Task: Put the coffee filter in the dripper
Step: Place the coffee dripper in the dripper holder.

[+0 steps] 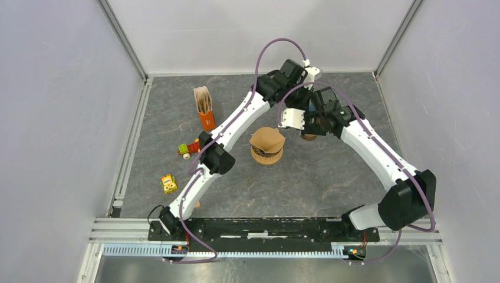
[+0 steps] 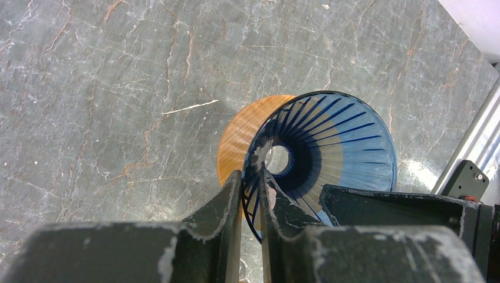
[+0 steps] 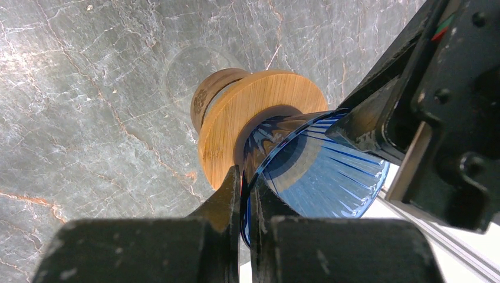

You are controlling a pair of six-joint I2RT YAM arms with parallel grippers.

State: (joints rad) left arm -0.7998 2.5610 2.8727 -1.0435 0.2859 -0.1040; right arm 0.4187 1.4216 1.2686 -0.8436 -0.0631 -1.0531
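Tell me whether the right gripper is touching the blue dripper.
Touching. In the right wrist view the right gripper pinches the rim of the blue dripper, one finger on each side, with no gap.

Dripper (image 2: 330, 147), pinched at the rim between the fingers of both end effectors: translucent blue, glass or clear plastic (cannot tell which), glossy, with fine raised ribs running down the inner wall.

Wooden collar (image 3: 259, 106) just beyond the right end effector (image 3: 244, 183): light bamboo-like wood with a straight visible grain, a smooth satin finish, and a darker edge.

Left end effector (image 2: 250, 194): black hard plastic, matt, with edges scuffed and worn to a whitish grey. The right one looks the same.

Desk (image 2: 106, 88) beneath both: grey stone-pattern surface with white and rust veins, smooth, low sheen.
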